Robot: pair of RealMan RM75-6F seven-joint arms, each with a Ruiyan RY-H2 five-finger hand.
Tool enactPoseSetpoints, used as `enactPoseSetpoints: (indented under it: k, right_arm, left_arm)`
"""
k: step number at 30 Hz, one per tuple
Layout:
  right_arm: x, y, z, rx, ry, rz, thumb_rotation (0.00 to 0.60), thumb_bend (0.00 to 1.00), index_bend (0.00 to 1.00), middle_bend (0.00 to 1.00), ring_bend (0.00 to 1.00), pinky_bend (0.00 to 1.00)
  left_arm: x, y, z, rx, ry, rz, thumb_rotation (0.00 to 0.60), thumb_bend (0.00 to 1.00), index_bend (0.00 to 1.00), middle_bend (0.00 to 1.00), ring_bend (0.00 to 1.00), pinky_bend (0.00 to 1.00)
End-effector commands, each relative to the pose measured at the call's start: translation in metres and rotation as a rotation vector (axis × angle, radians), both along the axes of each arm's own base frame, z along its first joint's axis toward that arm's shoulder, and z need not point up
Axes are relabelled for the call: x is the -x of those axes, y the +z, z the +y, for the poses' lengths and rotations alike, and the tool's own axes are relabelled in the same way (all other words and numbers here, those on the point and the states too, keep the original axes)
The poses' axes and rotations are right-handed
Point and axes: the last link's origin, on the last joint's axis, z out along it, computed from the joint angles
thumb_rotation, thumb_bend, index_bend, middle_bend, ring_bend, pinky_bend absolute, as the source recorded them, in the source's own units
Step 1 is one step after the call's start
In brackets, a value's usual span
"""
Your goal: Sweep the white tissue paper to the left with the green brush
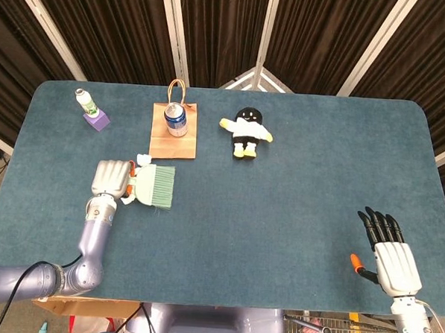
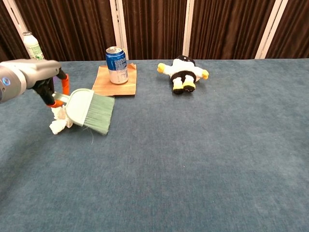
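Note:
My left hand point(image 1: 110, 180) point(image 2: 34, 74) holds the green brush point(image 1: 156, 187) point(image 2: 91, 110) by its handle, bristles pointing right and down toward the table. The brush covers most of the white tissue paper point(image 2: 59, 121). In the head view only small white bits of tissue point(image 1: 142, 159) show just above the brush head and below it, next to my hand. My right hand point(image 1: 389, 253) hovers over the near right of the table, fingers spread, holding nothing. It does not appear in the chest view.
A blue can point(image 1: 176, 118) point(image 2: 117, 65) stands on a brown paper bag point(image 1: 171, 143) point(image 2: 113, 85) behind the brush. A penguin plush point(image 1: 246, 132) point(image 2: 183, 72) lies at the back centre. A small bottle point(image 1: 85, 102) on a purple block point(image 1: 97, 120) stands back left.

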Motion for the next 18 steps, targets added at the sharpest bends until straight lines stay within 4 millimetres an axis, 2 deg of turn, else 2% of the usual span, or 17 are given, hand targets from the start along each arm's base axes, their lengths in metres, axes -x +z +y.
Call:
enactPoseSetpoints:
  k: [1,7,12,15,18]
  right_arm:
    - [0.000,0.000,0.000,0.000,-0.001,0.000,0.600,0.34,0.00,0.00,0.00,0.00]
    - [0.000,-0.001,0.001,-0.003,0.000,0.006,0.600,0.34,0.00,0.00,0.00,0.00]
    - [-0.001,-0.002,0.002,-0.003,0.000,0.013,0.600,0.34,0.00,0.00,0.00,0.00]
    - [-0.001,-0.002,0.001,-0.001,-0.001,0.014,0.600,0.34,0.00,0.00,0.00,0.00]
    - [-0.001,-0.002,0.001,-0.001,-0.001,0.014,0.600,0.34,0.00,0.00,0.00,0.00]
  left_arm:
    - [0.022,0.006,-0.007,0.018,0.069,0.063,0.600,0.77,0.80,1.00,1.00,1.00]
    - [0.068,0.039,-0.011,-0.032,0.149,0.116,0.600,0.77,0.80,1.00,1.00,1.00]
    - [0.112,0.083,-0.014,-0.104,0.204,0.184,0.600,0.77,0.80,1.00,1.00,1.00]
    - [0.127,0.114,-0.011,-0.187,0.225,0.163,0.600,0.77,0.80,1.00,1.00,1.00]
    - [0.132,0.139,-0.007,-0.267,0.220,0.109,0.600,0.77,0.80,1.00,1.00,1.00]
